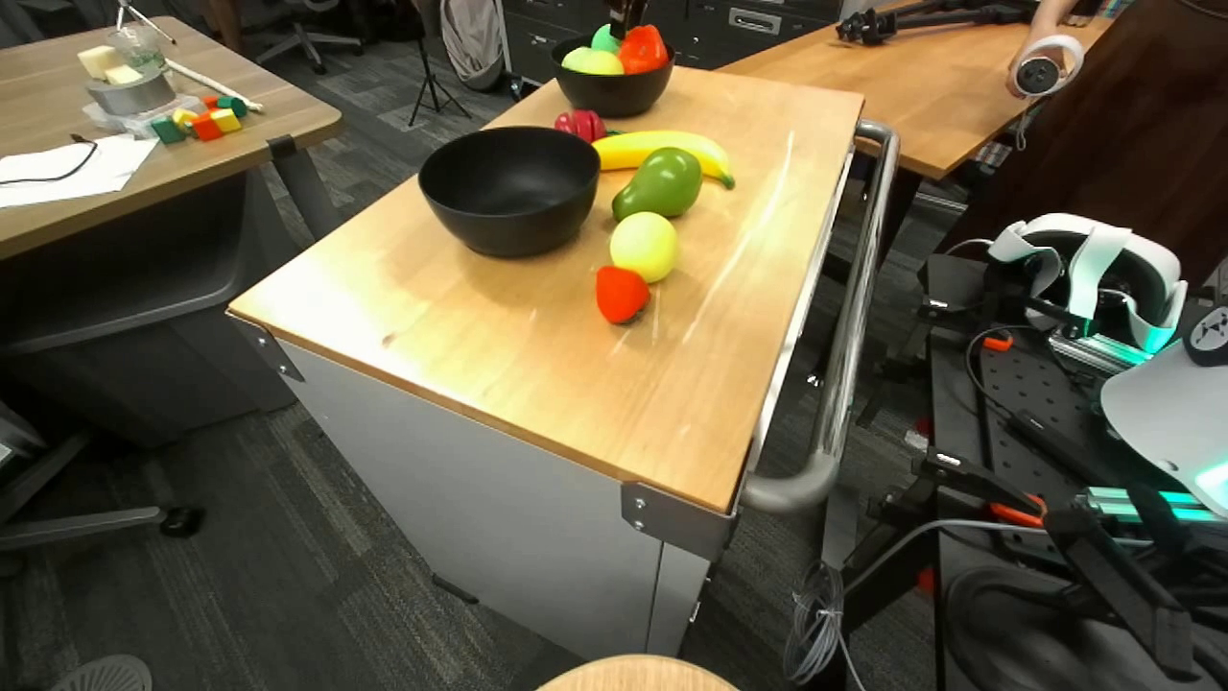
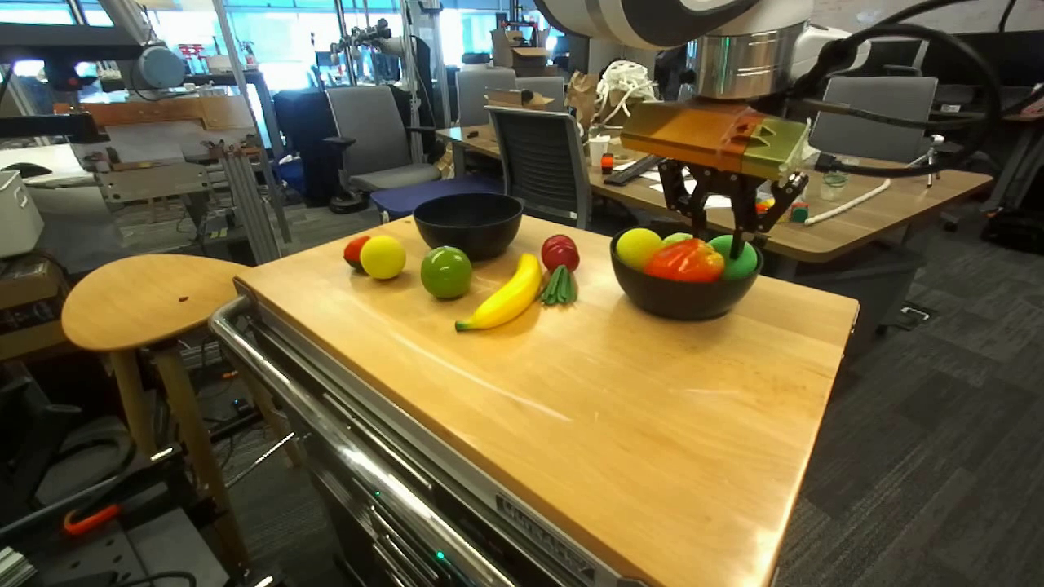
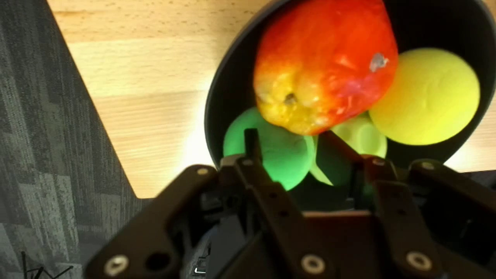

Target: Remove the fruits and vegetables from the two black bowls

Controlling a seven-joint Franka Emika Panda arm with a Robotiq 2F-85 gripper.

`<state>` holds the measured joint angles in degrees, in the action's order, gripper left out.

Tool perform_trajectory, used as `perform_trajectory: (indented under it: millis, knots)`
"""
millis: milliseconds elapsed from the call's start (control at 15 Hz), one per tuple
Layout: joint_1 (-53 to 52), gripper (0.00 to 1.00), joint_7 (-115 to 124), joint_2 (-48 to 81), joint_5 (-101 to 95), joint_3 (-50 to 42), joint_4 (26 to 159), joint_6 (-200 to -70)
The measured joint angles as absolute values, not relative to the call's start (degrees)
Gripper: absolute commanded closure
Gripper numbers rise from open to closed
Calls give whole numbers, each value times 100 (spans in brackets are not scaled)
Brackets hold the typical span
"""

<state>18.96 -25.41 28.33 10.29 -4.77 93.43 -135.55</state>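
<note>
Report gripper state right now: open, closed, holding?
Gripper: partly open, can't tell whether it's closing; jaws stand apart by the green piece, but they don't grip it.

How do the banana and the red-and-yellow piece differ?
Place: the banana lies on the wooden tabletop; the red-and-yellow piece sits in a black bowl.
Shape: the banana is slender and curved; the red-and-yellow piece is chunky.
Colour: the banana is yellow with a green tip; the red-and-yellow piece is mostly red.
Shared: both show some yellow.
</note>
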Motion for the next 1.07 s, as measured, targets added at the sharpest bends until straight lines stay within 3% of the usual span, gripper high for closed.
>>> perform_trajectory:
  millis: [67, 267, 600, 667, 1067]
  knots:
    - [1900, 58, -2525, 2865, 1029, -477, 9342, -13577]
    - [1913, 59, -2465, 2963, 1029, -484, 9317, -13672]
    - [1946, 86, -2406, 3036, 1029, -485, 9284, -13735]
    - [1953, 97, -2406, 3042, 1029, -485, 9286, -13737]
    - [1973, 100, -2422, 3096, 1029, -464, 9335, -13775]
